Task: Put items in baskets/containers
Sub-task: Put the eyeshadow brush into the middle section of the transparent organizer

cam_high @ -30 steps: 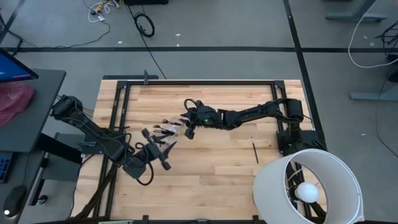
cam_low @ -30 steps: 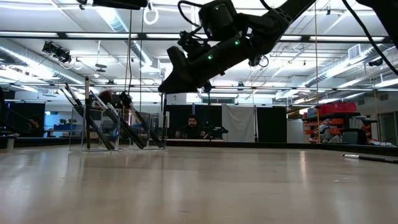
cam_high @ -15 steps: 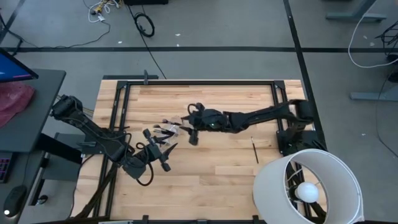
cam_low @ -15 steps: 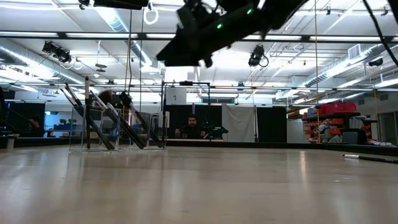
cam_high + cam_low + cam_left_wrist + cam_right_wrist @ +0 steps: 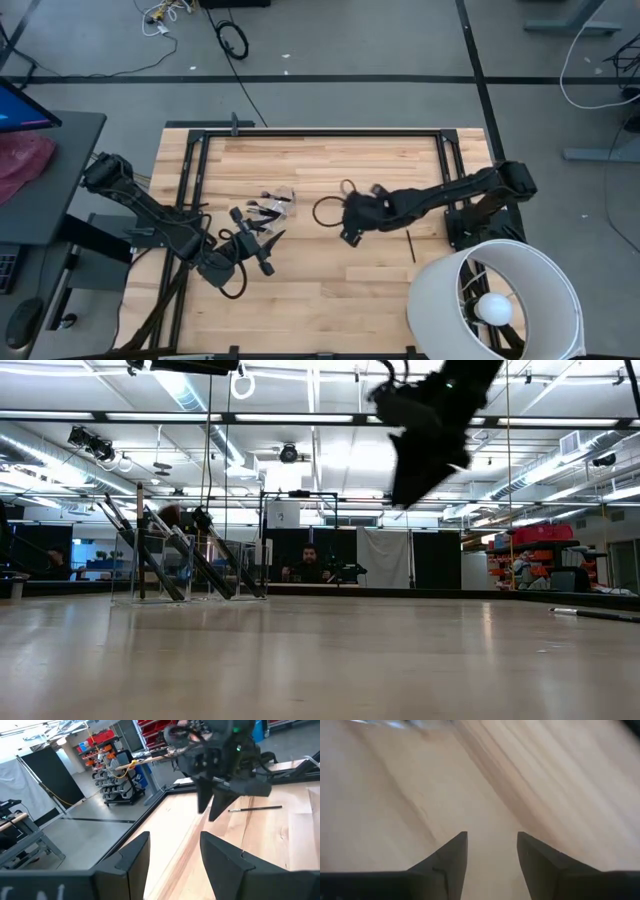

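Makeup brushes point(image 5: 268, 208) stand propped in a clear container point(image 5: 282, 200) left of centre on the wooden desk point(image 5: 330, 280), while one brush point(image 5: 409, 242) lies alone toward the right side. Above the middle, the right hand point(image 5: 349, 234) hangs with fingers spread and empty. Nearer the front-left, the left hand point(image 5: 265, 255) also waits spread, just beside the container.

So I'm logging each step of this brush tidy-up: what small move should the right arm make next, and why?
Probably swing the right hand toward the lone brush lying on the wood near its base and lower over it. That hand is open and empty, clear of the container, where the other brushes already lean. The left hand waits, open, near the container.
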Robot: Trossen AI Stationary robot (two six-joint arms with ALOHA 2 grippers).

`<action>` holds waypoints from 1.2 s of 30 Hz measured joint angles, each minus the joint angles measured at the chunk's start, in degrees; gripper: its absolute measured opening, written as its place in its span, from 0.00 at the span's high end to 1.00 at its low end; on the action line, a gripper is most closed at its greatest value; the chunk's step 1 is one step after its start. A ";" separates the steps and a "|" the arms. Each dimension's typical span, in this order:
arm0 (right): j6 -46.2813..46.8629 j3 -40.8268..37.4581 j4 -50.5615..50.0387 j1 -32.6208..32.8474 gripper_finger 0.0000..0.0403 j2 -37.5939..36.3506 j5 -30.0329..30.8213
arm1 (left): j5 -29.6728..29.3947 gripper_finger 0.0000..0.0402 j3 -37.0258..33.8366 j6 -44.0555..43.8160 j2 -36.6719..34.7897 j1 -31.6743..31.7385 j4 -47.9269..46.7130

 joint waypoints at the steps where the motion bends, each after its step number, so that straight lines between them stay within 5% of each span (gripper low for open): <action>1: 4.78 -0.21 -2.78 0.42 0.57 -0.01 0.13 | 0.02 0.56 0.00 0.00 0.00 0.00 0.00; 12: 30.34 -13.36 -9.89 9.10 0.57 0.07 -1.42 | -0.04 0.56 0.00 0.04 0.00 0.94 0.22; 23: 50.07 -14.78 -22.96 18.79 0.57 0.07 0.60 | 0.77 0.56 0.00 -2.72 0.00 4.05 0.07; 36: 54.13 -29.51 -12.38 17.94 0.57 -5.92 -3.20 | 14.83 0.56 0.00 -4.57 0.00 8.36 -0.17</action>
